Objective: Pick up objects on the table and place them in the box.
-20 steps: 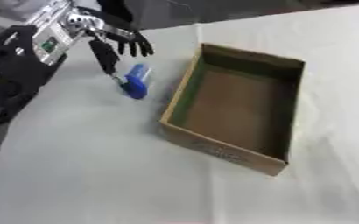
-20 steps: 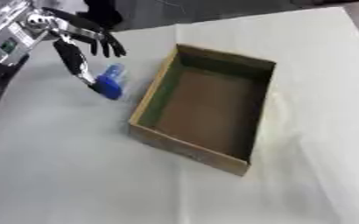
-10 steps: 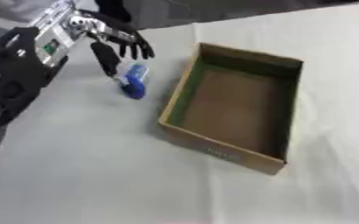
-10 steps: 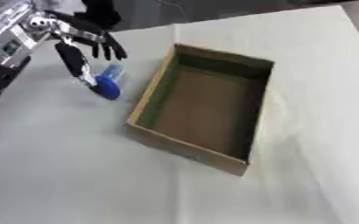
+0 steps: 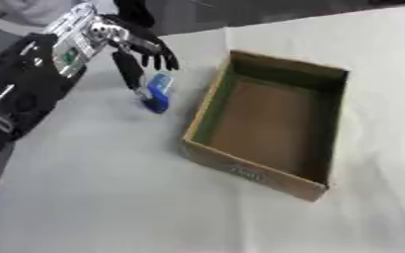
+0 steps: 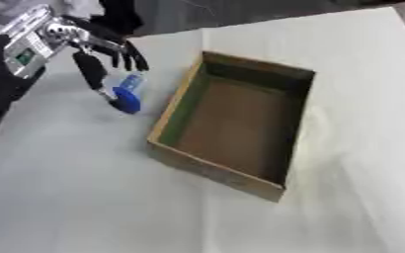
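Presently: left hand [image 5: 133,49] hanging with fingers spread open, holding nothing, thumb touching small blue-and-clear object [image 5: 157,93] lying just beneath it; brown cardboard box [image 5: 208,101], nothing visible inside, sitting to the hand's right.

You have a table covered in pale white cloth [image 5: 94,197]; on it lie an open brown cardboard box [image 5: 240,170]; just left, a small blue object [image 5: 157,93].

On the counter [image 5: 94,197] the box [image 5: 271,114] stands right of centre, a small object [image 5: 157,92] lies just to its left, apart from its wall, and the left hand [image 5: 130,47] reaches in from the upper left with fingers [image 5: 126,69] touching the object.
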Controlling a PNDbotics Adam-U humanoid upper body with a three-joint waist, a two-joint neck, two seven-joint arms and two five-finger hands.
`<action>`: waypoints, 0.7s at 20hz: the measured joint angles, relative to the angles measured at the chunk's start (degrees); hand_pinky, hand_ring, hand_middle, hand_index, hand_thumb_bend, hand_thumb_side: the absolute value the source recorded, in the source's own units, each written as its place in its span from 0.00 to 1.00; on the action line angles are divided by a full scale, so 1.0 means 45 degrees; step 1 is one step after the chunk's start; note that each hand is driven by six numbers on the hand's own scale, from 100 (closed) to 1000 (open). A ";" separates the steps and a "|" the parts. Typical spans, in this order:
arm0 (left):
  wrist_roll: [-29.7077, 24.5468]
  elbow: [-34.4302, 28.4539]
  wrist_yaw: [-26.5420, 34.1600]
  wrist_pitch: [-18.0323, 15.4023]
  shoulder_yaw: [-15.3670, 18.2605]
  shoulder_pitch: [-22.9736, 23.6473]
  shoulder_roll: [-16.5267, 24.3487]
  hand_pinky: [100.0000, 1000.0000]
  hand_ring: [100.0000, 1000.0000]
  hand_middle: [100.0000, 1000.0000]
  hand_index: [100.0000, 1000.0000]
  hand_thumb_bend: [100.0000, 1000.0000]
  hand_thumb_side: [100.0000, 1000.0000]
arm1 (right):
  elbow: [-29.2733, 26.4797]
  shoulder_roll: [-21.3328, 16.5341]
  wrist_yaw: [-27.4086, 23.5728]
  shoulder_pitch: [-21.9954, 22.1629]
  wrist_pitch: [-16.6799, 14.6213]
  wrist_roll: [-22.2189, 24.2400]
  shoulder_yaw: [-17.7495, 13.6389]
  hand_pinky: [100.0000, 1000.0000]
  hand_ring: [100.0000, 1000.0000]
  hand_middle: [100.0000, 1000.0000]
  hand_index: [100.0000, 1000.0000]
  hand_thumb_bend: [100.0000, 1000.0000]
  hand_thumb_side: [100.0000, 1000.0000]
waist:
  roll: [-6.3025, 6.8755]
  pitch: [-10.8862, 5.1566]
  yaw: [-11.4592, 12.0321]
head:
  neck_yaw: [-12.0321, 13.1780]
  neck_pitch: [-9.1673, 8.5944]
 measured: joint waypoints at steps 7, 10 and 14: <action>0.0036 0.0024 -0.0816 -0.0069 -0.0039 0.0000 -0.0104 0.72 0.76 0.83 0.94 0.66 0.36 | 0.0000 0.0000 -0.0031 -0.0072 0.0003 0.0001 -0.0002 0.12 0.30 0.26 0.38 0.00 1.00 | 0.0019 0.0065 -0.0027 | 0.0034 -0.0009; 0.0052 0.0081 -0.1045 -0.0094 -0.0039 0.0000 -0.0106 0.72 0.76 0.84 0.94 0.67 0.36 | 0.0000 0.0001 -0.0035 -0.0107 0.0003 0.0001 -0.0002 0.12 0.30 0.26 0.38 0.00 1.00 | 0.0023 0.0087 -0.0039 | 0.0055 -0.0013; 0.0079 0.0160 -0.1272 -0.0143 -0.0041 -0.0005 -0.0130 0.72 0.77 0.84 0.95 0.67 0.36 | 0.0000 0.0002 -0.0038 -0.0111 0.0003 0.0001 -0.0003 0.12 0.30 0.26 0.38 0.00 1.00 | 0.0024 0.0134 -0.0065 | 0.0056 -0.0013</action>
